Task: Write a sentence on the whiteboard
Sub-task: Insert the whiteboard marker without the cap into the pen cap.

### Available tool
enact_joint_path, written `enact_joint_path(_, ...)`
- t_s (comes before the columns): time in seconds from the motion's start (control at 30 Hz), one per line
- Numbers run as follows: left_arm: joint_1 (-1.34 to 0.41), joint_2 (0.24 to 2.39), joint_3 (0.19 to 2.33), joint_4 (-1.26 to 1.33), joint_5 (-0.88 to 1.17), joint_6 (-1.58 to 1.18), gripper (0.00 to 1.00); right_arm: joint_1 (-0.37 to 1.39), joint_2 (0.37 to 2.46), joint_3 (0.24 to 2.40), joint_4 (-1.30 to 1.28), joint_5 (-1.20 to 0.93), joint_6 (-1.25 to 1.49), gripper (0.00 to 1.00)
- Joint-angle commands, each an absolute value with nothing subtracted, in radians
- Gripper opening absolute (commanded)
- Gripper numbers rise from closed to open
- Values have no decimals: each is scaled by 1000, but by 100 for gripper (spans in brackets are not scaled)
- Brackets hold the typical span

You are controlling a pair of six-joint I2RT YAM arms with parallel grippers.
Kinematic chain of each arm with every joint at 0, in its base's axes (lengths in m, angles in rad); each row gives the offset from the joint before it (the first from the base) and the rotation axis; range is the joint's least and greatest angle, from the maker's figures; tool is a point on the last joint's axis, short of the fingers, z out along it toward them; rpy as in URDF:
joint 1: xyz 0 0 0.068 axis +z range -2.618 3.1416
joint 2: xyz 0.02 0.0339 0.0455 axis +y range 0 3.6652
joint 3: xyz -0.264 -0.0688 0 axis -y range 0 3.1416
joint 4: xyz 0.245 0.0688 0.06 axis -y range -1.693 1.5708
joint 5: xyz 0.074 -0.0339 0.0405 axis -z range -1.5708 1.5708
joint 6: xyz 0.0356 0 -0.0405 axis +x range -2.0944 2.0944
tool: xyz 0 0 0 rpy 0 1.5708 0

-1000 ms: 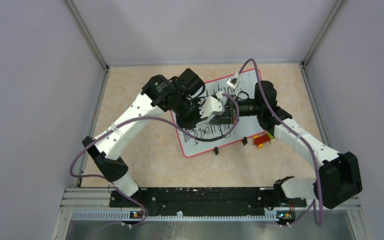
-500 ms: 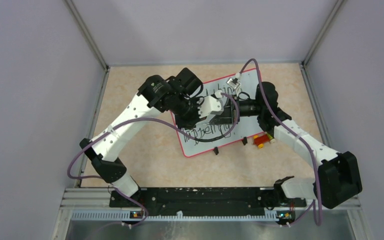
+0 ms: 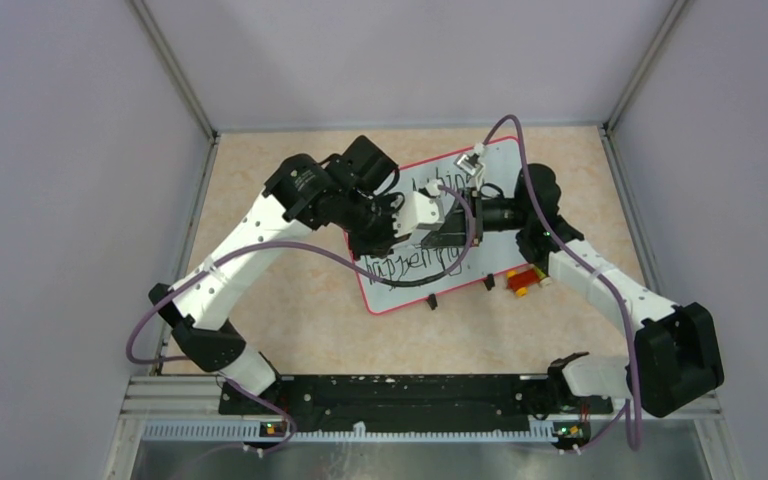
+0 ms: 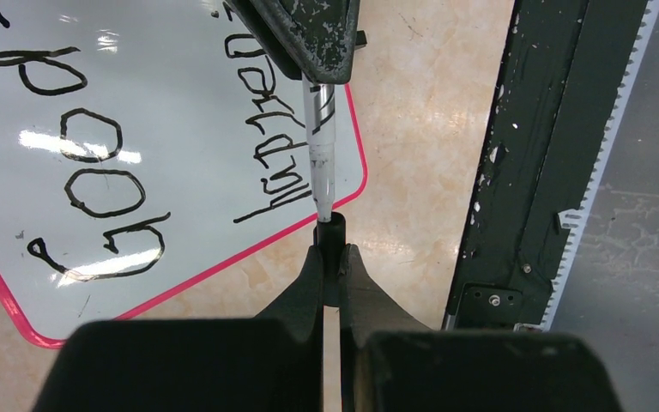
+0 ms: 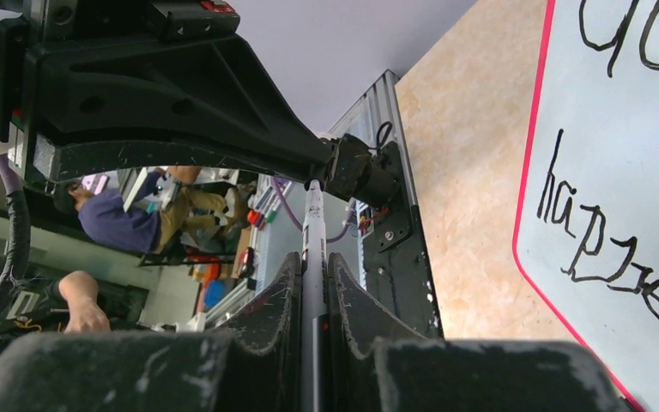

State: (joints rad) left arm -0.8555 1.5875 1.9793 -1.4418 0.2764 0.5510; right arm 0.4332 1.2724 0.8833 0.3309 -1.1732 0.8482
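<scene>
The whiteboard point(image 3: 400, 290) lies tilted on the table, red-framed, with the sentence point(image 3: 415, 265) in black marker on two lines. "Good" point(image 4: 94, 189) and "happen..." point(image 4: 279, 154) read clearly on the whiteboard point(image 4: 180, 103) in the left wrist view. Both grippers meet above the board's middle. My right gripper point(image 5: 313, 262) is shut on the barrel of a white marker point(image 5: 312, 223). My left gripper point(image 4: 331, 253) is shut on the marker's black cap point(image 4: 330, 233), which sits at the marker's point(image 4: 319, 146) tapered tip. From above, the left gripper point(image 3: 383, 252) and right gripper point(image 3: 477, 213) nearly touch.
A small red and yellow object point(image 3: 525, 278) lies just off the board's right corner. Two black feet point(image 3: 432, 300) stick out of the board's near edge. The black base rail point(image 3: 390, 395) runs along the front. Grey walls close in the tabletop.
The left arm's elbow and shoulder link have swung slightly left. The two grippers stay joined at the marker over the board, shifted a little upward.
</scene>
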Motion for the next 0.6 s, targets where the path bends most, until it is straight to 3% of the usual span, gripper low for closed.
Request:
enact_joint_path(0.0,-876,1536,1960,-1243,348,567,0,435,1273,868,380,-1173,860,0)
enact_joint_path(0.3,-876,1505,1893,-1224,338,572,0,430,1269,893,351,-1173,835,0)
enact_joint_path(0.57,-879,1561,1910,-1207,335,572,0,454,1284,975,71,-1088,628,0)
